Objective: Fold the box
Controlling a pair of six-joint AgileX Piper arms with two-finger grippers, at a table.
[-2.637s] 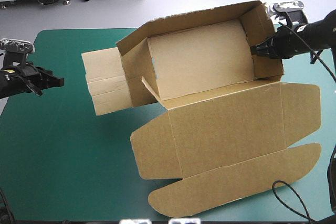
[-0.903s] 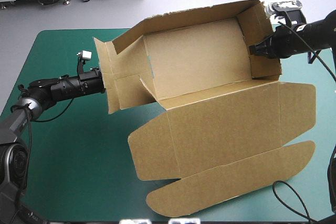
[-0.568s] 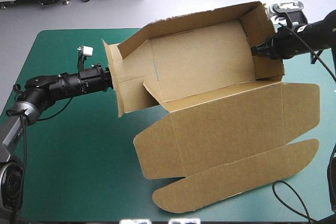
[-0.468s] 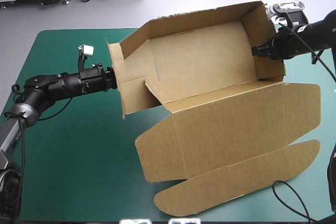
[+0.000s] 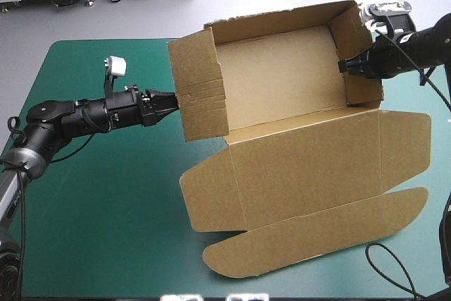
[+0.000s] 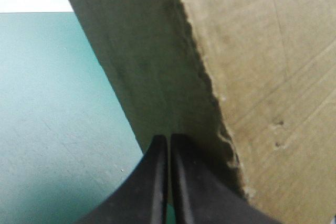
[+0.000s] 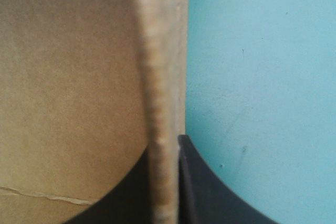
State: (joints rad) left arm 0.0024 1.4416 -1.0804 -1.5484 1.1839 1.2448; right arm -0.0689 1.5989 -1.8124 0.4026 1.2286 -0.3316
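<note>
Left pincer (image 5: 171, 101) is squeezing its black fingers together, tip pressing the raised left wall of the brown cardboard box (image 5: 282, 82). Right pincer (image 5: 343, 66) is pinching the rough right wall. Box is sitting on the teal-green table (image 5: 91, 202), rounded lid lying flat.

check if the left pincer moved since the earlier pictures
Yes: the left pincer went from the table's left edge inward to the box's left wall.

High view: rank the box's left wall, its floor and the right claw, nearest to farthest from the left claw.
1. Left wall: upright, against the left claw.
2. Floor: beyond that wall, middle.
3. Right claw: far right, clamping the right wall.
</note>
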